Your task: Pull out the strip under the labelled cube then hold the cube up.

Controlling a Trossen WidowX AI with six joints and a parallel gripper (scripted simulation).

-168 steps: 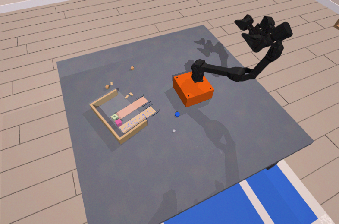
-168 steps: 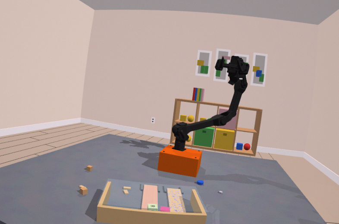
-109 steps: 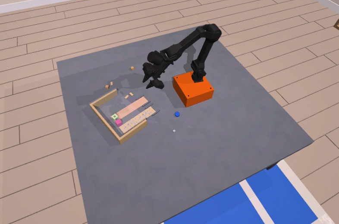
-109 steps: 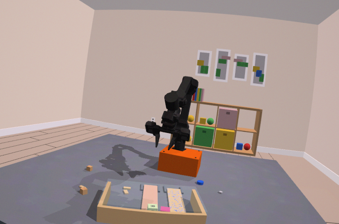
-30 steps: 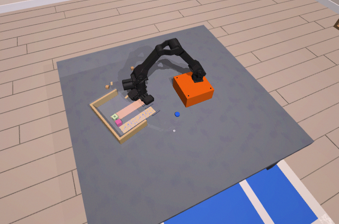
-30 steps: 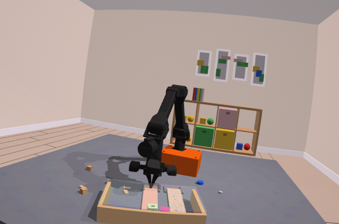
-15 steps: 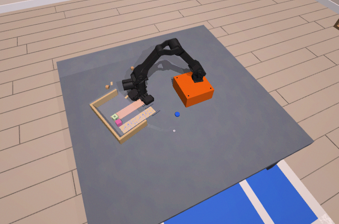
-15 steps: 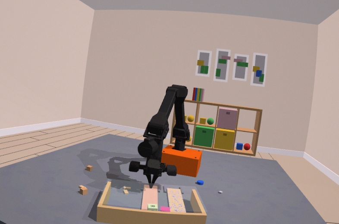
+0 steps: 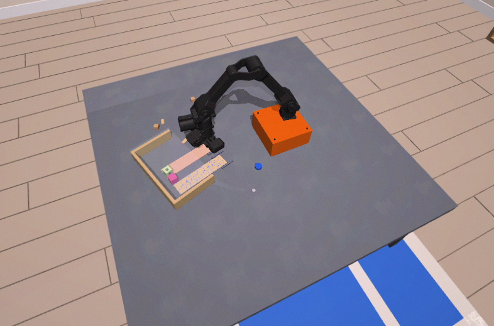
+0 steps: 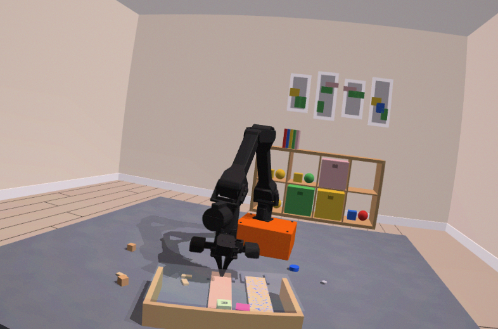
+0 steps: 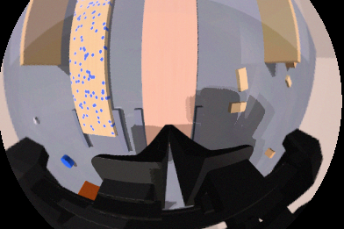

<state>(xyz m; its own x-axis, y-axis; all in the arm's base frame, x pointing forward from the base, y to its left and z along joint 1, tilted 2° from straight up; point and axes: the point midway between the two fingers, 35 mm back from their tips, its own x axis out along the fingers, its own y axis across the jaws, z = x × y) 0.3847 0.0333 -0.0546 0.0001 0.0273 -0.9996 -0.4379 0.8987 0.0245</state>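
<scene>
The hand [image 9: 210,151] [image 10: 222,275] [image 11: 168,127] is closed tip to tip with nothing in it, at the near end of the salmon-pink strip [image 9: 187,159] [image 10: 220,289] [image 11: 170,50]. The labelled green cube [image 9: 167,170] [image 10: 223,303] rests on that strip's far end. To draw it out well, press the tips down lightly, then drag straight back between the guides, slowly, without twisting, clear of the speckled strip [image 9: 202,173] [image 10: 258,293] [image 11: 89,54].

From my feeds, the labelled cube [image 9: 167,170] [image 10: 223,303], pale green with a dark mark on top, sits upright at the far end of the pink strip [image 9: 188,159] [image 10: 220,288] [image 11: 169,50], which is long, plain and flat on the surface.
</scene>
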